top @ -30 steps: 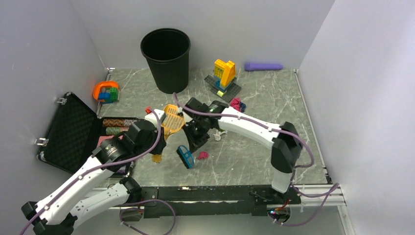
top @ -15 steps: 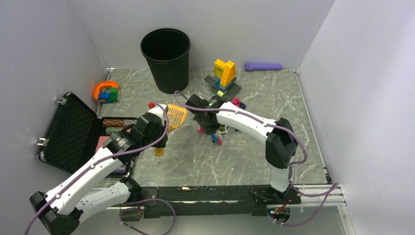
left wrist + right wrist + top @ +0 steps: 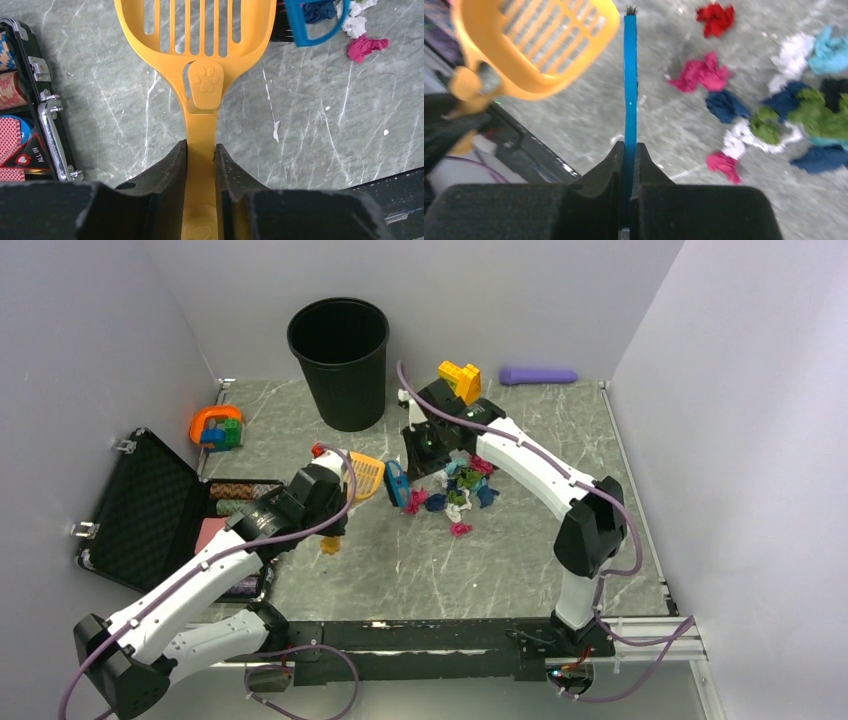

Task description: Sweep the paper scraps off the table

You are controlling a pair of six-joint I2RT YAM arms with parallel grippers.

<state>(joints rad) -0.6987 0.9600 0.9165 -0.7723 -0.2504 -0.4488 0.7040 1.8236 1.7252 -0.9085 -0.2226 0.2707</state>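
Note:
The paper scraps (image 3: 462, 490) lie in a loose cluster of pink, blue, green, white and teal wads on the table (image 3: 520, 550), right of centre. In the right wrist view they spread to the right of the brush, with a pink one (image 3: 701, 74) nearest. My right gripper (image 3: 422, 452) (image 3: 630, 147) is shut on the thin handle of a blue brush (image 3: 397, 484) (image 3: 630, 75), standing just left of the cluster. My left gripper (image 3: 340, 505) (image 3: 200, 150) is shut on the handle of the yellow slotted scoop (image 3: 366, 478) (image 3: 197, 35). The scoop's mouth faces the brush.
A black bin (image 3: 338, 360) stands at the back. Behind the right arm is a yellow-and-orange brick build (image 3: 460, 380), and a purple cylinder (image 3: 538, 375) lies against the far wall. At the left are an open black case (image 3: 145, 510), poker chips (image 3: 240, 490) and an orange toy (image 3: 215, 427).
The right arm has swung the brush from the front middle toward the back, ending left of the scrap cluster. The scraps are now uncovered and bunched together. The scoop has shifted slightly toward the back.

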